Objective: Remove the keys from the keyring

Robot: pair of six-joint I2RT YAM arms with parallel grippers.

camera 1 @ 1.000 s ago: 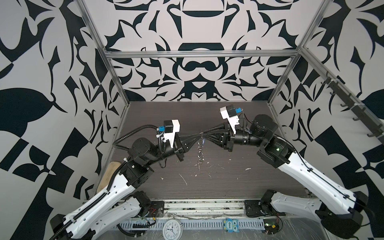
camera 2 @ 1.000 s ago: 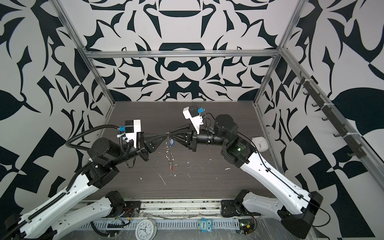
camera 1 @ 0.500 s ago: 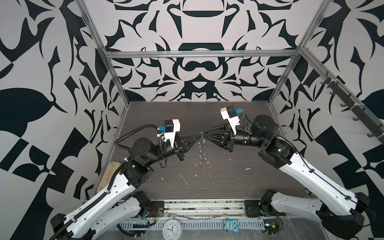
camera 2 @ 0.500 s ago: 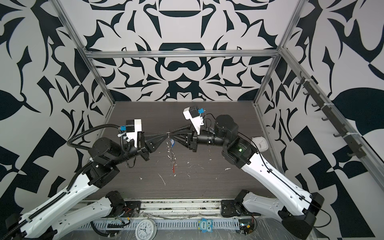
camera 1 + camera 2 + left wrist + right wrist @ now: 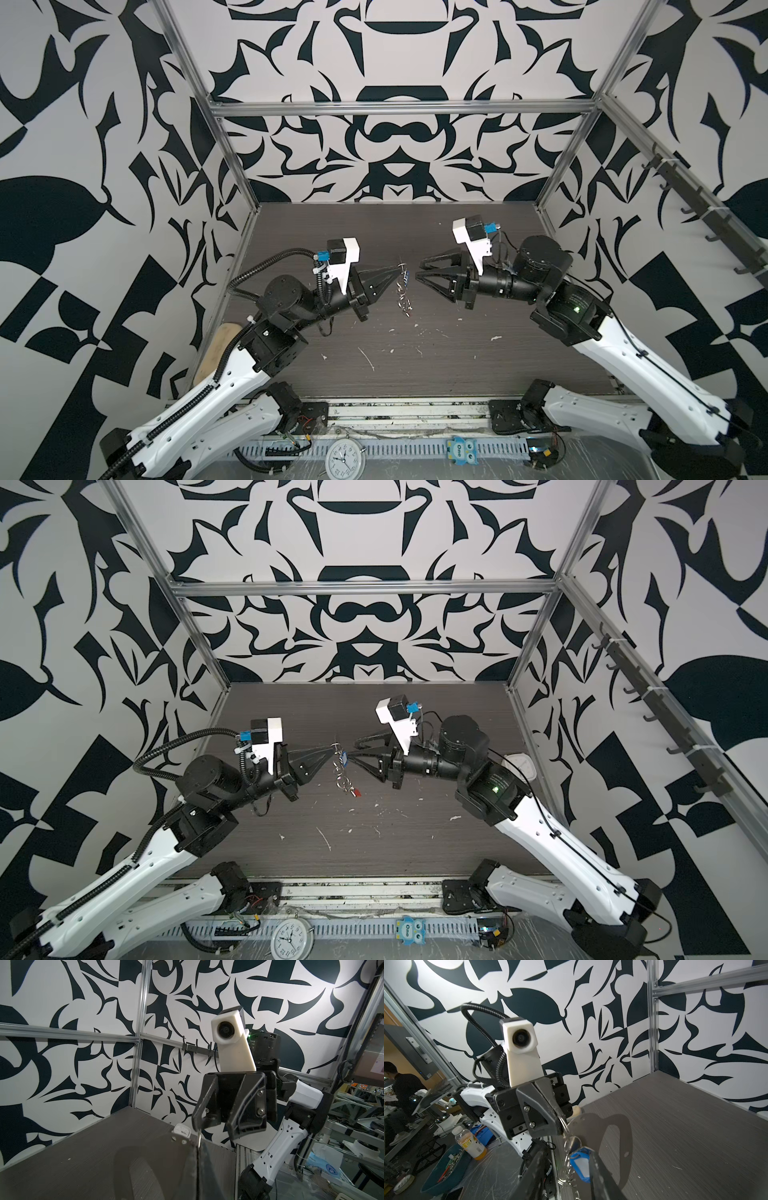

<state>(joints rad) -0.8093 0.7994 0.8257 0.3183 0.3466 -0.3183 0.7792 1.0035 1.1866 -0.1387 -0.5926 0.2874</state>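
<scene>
The keyring (image 5: 340,773) is a short chain of silvery rings that hangs above the dark table from my left gripper (image 5: 333,748), which is shut on its top ring. A blue key tag (image 5: 343,758) sits high on the chain and a red one (image 5: 356,791) hangs at the bottom end. In the right wrist view the blue tag (image 5: 581,1164) hangs just beyond the tip of one finger of my right gripper (image 5: 568,1151). That gripper (image 5: 419,269) stands open just right of the chain (image 5: 402,291), gripping nothing. The left wrist view shows my left gripper (image 5: 197,1145) shut.
White scuff marks (image 5: 368,359) dot the dark tabletop (image 5: 478,365). A small white device (image 5: 519,766) lies at the table's right edge, and a wooden piece (image 5: 220,345) leans at the left edge. A clock (image 5: 345,459) stands on the front rail. A hook rail (image 5: 706,216) runs along the right wall.
My right gripper has opened and drawn back a little to the right, off the chain. The keyring now hangs from the left gripper alone. The left arm has hardly moved.
</scene>
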